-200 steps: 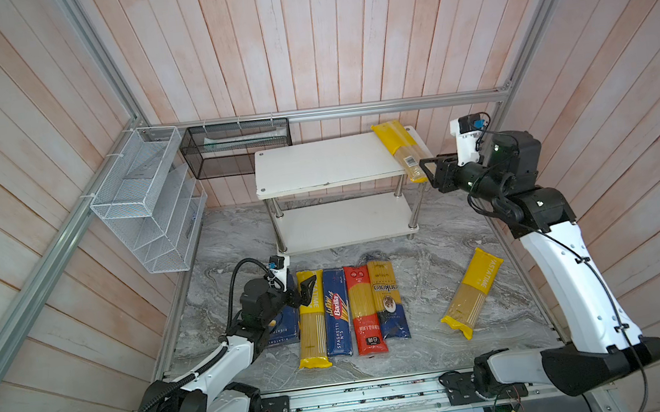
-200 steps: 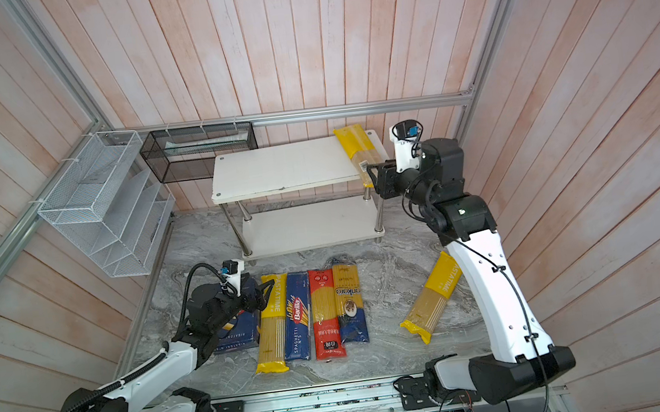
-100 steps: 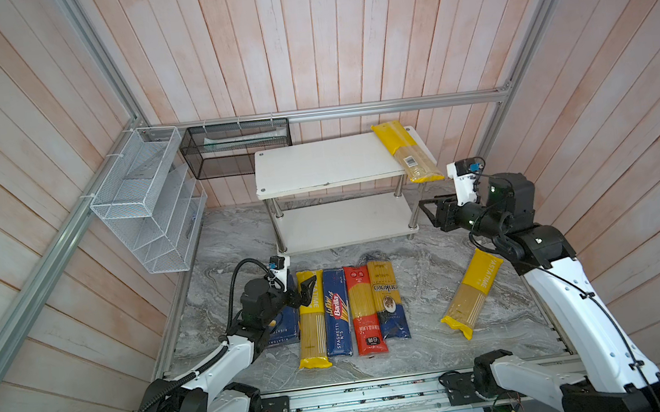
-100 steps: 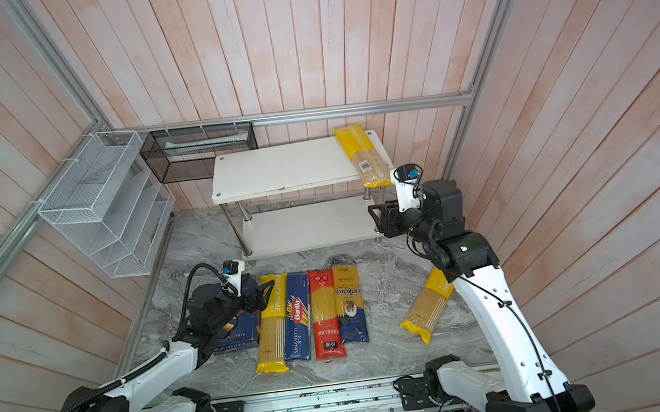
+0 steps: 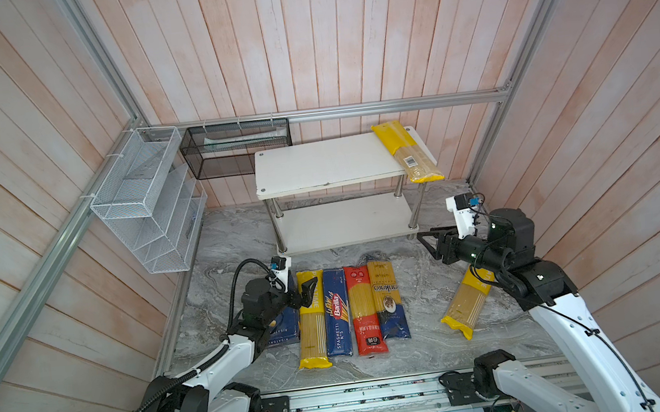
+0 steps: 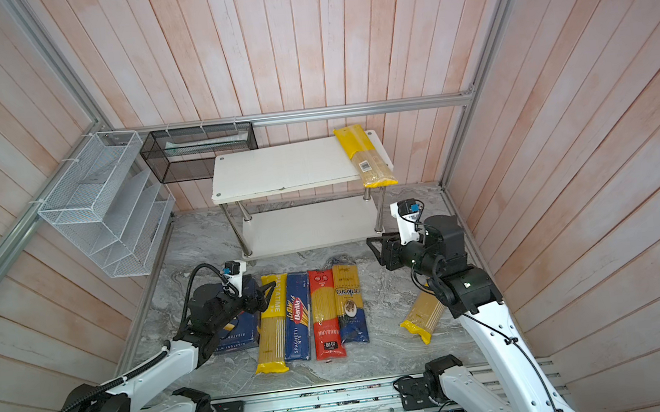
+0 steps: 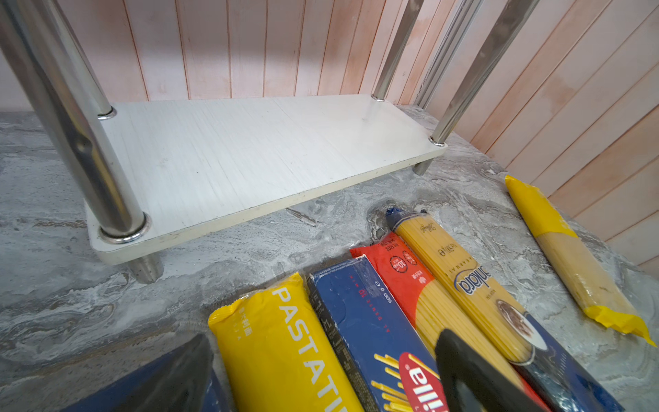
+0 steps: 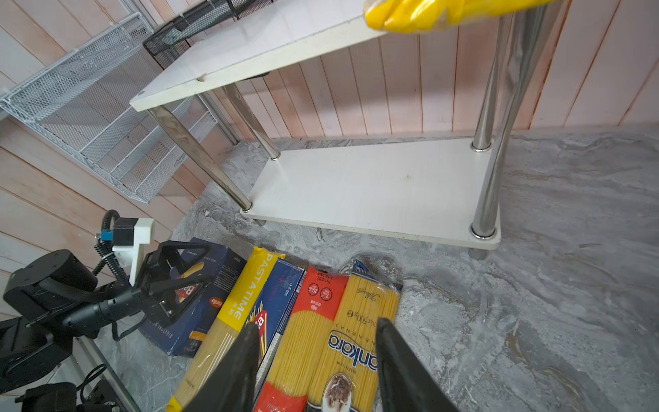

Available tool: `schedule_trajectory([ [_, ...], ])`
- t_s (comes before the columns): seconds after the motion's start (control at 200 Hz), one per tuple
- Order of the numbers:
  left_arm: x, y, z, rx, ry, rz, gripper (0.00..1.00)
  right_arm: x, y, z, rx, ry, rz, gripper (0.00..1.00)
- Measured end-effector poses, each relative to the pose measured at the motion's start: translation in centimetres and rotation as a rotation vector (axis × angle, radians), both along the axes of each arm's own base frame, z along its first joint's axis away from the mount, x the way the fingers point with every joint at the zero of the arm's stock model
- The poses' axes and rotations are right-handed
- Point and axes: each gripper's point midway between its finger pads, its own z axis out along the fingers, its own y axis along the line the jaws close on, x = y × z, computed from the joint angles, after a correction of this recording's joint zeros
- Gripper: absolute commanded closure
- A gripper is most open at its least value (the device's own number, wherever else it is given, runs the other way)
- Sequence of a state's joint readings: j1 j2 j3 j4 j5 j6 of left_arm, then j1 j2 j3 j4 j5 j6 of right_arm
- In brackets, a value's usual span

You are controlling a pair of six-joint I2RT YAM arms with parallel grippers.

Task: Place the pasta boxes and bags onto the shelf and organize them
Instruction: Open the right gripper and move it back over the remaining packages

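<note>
The shelf [image 5: 328,161] stands at the back, and a yellow-ended bag [image 5: 406,151] lies across the right end of its top board, overhanging the front. On the floor lie side by side a wide Barilla box [image 5: 287,330], a yellow bag [image 5: 311,322], a narrow spaghetti box [image 5: 336,315], a red-ended bag [image 5: 365,312] and a beige-and-navy bag [image 5: 388,297]. Another yellow-ended bag [image 5: 468,305] lies partly under my right arm. My left gripper [image 7: 321,374] hangs open over the row's left side. My right gripper [image 8: 317,356] is open and empty, in the air before the shelf's right front post.
A white wire rack [image 5: 144,201] hangs on the left wall and a black mesh basket [image 5: 236,148] on the back wall beside the shelf. Wooden walls close in three sides. The arms' base rail [image 5: 361,396] runs along the front.
My right gripper has come down from the top board's right end and now hangs lower, in front of the shelf. The yellow bag stays on the board. The left arm has not moved.
</note>
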State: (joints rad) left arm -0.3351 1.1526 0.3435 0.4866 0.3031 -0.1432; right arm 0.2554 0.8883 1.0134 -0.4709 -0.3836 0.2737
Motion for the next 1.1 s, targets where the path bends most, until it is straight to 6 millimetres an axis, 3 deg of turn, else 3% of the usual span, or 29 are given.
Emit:
schedule_trajectory([
  [0.305, -0.1, -0.1, -0.1, -0.001, 0.005, -0.007, 0.0, 0.7, 0.2, -4.6, -0.024, 0.11, -0.017, 0.46],
  [0.55, -0.1, -0.4, -0.6, -0.003, 0.019, -0.025, 0.0, 1.2, -1.6, -9.1, -0.062, 0.189, -0.142, 0.41],
  [0.925, -0.2, -0.4, 0.2, -0.009, -0.004, -0.024, 0.0, 4.3, -3.6, -12.9, -0.205, 0.263, -0.27, 0.29],
  [1.1, -0.2, -0.5, 0.2, -0.01, -0.003, -0.028, 0.0, 4.0, -4.8, -15.4, -0.225, 0.312, -0.334, 0.27],
])
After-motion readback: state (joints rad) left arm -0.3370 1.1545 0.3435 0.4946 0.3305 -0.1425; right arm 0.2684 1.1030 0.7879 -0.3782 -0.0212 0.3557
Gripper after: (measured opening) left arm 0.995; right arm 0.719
